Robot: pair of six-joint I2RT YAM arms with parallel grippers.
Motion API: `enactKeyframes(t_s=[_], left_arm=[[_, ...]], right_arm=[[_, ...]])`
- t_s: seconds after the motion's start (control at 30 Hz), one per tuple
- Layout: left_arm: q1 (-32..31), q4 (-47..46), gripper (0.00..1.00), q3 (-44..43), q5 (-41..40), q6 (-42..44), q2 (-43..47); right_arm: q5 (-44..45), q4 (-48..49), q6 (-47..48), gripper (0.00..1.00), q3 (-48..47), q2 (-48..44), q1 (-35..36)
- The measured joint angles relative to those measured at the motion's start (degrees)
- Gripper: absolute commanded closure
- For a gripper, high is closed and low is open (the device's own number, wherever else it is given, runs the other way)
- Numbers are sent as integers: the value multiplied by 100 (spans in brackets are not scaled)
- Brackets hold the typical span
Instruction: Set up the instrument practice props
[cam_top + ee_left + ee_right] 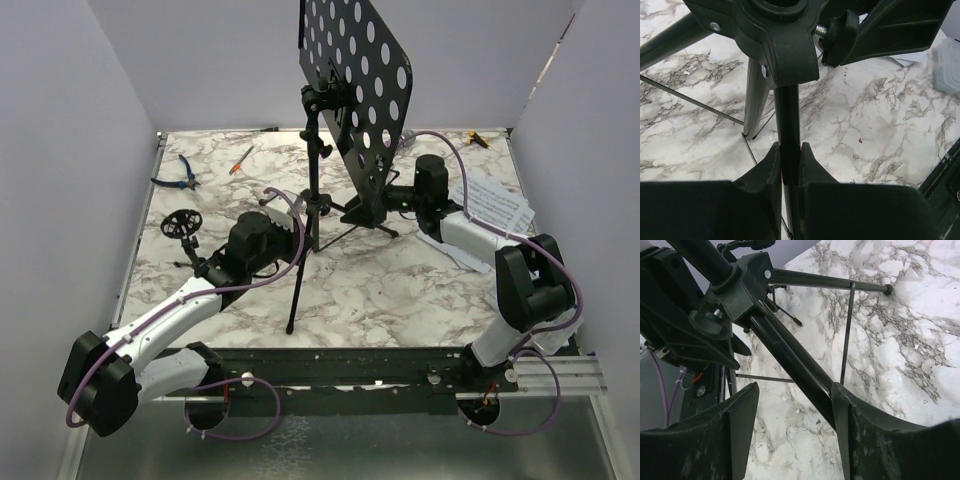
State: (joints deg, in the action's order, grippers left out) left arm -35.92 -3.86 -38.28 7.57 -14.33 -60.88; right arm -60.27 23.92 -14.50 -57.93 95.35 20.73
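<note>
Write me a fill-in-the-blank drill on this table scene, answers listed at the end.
The music stand is pierced with round ___.
The ___ tool is shut on a black tube of that stand.
The pliers have ___ handles.
The white pages lie on the ___ side of the table.
Missing words: holes; left; blue; right.

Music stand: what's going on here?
Both arms are at the tall music stand, upright mid-table. The left claw is closed on a tube below its hub; the right claw is open, straddling a leg. The sheet-music pages lie on the table at the right.
</note>
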Motion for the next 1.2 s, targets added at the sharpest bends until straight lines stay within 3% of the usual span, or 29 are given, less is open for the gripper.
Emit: enactKeyframes(t_s=[0.23, 0.43, 0.83, 1.2], left_arm=[[-7, 31, 100, -50, -4, 31, -44], [-22, 35, 100, -55, -9, 138, -31], [-70, 59, 100, -46, -96, 225, 35], [-157, -26, 100, -46, -240, 664, 2]], right_arm=[[214, 72, 297, 61, 72, -2, -4], [378, 223, 365, 69, 157, -7, -11], [400, 278, 678, 98, 385, -210, 7], [713, -170, 1036, 99, 872, -916, 22]])
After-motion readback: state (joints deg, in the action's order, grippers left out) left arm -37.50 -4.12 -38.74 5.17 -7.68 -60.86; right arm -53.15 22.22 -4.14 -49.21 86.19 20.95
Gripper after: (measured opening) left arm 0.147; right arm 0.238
